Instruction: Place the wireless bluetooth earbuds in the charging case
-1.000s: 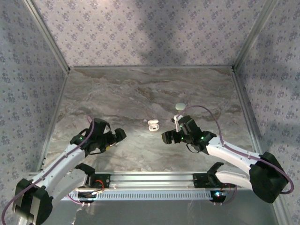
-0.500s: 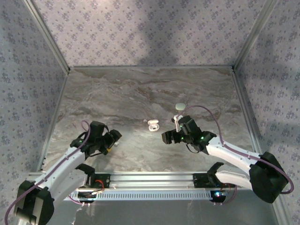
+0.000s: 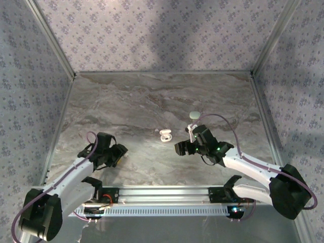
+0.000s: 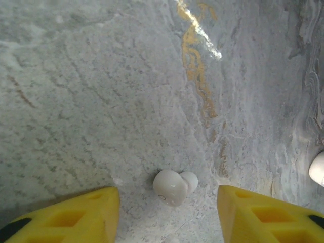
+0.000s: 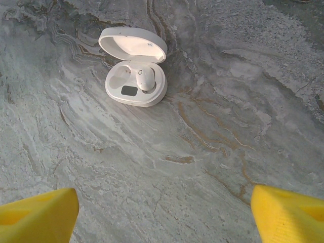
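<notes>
Although the loose earbud lies on the tabletop between the parted fingers of the left end effector, touching neither, it is not yet lifted. Beyond, the right end effector hangs wide apart facing the open charging case, which holds a seated earbud beside one empty socket. Bare tabletop surrounds both; the walls stand well off.

You're working on a grey, marble-veined table with brownish streaks. In the overhead view, the white charging case sits on it just right of centre, lid open. In the right wrist view you find the case at the upper left. A pale oval pebble lies up and to the right of it, apart. In the left wrist view, one loose earbud rests on the bare stone at bottom centre. A white rounded object is cut off by the right edge.
</notes>
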{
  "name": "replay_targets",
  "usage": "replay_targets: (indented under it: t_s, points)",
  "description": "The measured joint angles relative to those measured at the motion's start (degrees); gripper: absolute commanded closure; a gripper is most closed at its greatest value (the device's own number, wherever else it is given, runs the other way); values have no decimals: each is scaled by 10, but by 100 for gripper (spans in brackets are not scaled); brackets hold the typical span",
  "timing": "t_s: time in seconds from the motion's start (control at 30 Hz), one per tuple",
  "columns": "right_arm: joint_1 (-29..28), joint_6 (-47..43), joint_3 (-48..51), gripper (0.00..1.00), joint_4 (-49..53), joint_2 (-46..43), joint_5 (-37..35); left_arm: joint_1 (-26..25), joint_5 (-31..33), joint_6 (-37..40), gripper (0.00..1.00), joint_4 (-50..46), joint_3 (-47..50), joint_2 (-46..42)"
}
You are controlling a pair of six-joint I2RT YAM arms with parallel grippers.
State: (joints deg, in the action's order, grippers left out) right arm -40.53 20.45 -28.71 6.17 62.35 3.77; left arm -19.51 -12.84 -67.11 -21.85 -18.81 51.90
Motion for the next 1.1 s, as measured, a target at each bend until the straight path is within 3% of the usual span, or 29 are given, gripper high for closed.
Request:
replay_targets:
  t_s: [0.83,1.1]
  points:
    - [-1,0,0,10,0,-2,0,12,-30,6,57,71,0,60]
    - [-1,0,0,10,0,-2,0,16,-35,11,64,71,0,68]
